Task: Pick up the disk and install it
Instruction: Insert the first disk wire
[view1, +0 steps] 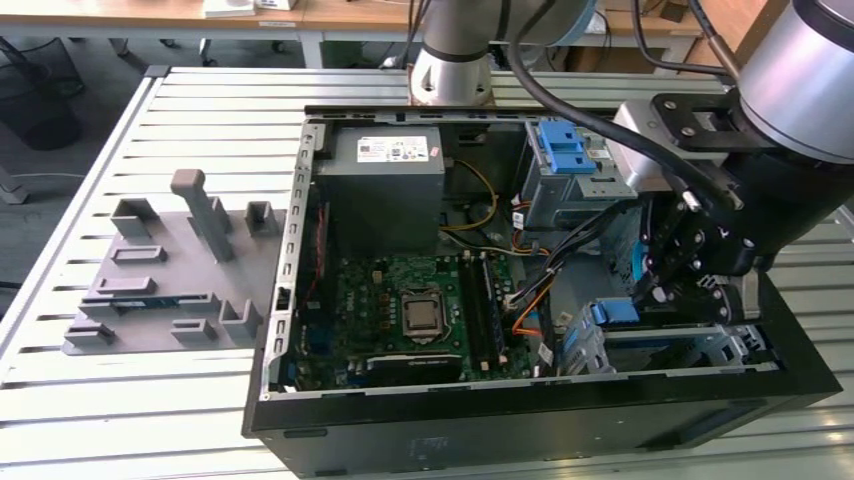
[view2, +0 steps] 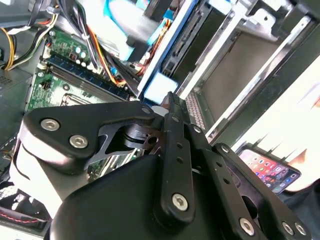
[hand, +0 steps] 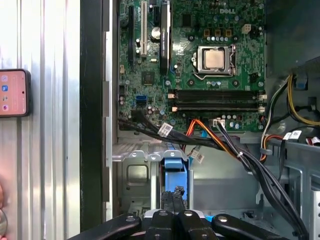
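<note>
The disk stands on edge in the metal drive cage (view1: 727, 345) at the front corner of the open computer case, on the exterior view's right. Its blue carrier bracket (hand: 175, 170) shows end-on in the first wrist view, and as a blue block (view1: 617, 312) in the exterior view. My gripper (hand: 173, 197) hangs right over that bracket with its two black fingers pressed together, tips against the blue end. In the second wrist view the fingertips (view2: 167, 97) point at a pale blue patch of the bracket (view2: 160, 87). The disk's silver body is hidden inside the cage.
The case (view1: 534, 430) lies open on a slatted metal table. The motherboard (view1: 414, 300), grey power supply (view1: 387, 180) and a second cage with a blue latch (view1: 574, 150) sit inside, with cables (hand: 235, 150) near the gripper. A grey fixture plate (view1: 160, 280) lies on the left. A phone (hand: 12, 92) lies beside the case.
</note>
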